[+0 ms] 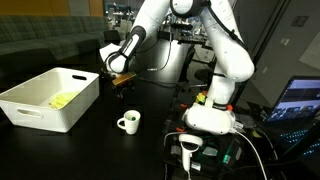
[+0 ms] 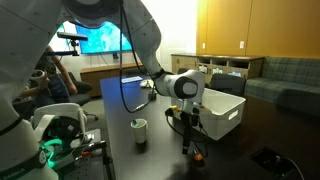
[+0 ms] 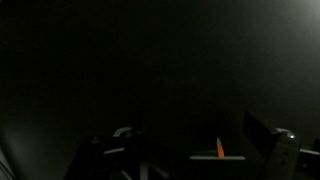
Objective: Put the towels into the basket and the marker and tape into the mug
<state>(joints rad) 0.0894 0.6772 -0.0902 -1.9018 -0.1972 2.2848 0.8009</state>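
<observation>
Item 1. Basket (image 1: 40, 108): white plastic bin at the left of the dark table in an exterior view. Contents: the yellow towel (image 1: 63, 100), lying in the bottom. We see no other cloth in it from here.

Item 2. Mug (image 1: 128, 122): white, upright, on the table right of the basket and nearer the camera, apart from it. Its inside is visible, and it holds a small green object.

Item 3. Gripper (image 3: 190, 148): hangs low just beside the basket's right end. In the wrist view its fingers (image 3: 282, 142) stand wide apart with nothing held.

Item 4. Small orange object (image 3: 220, 150): on the table below the spread fingers, too dim to identify.
</observation>
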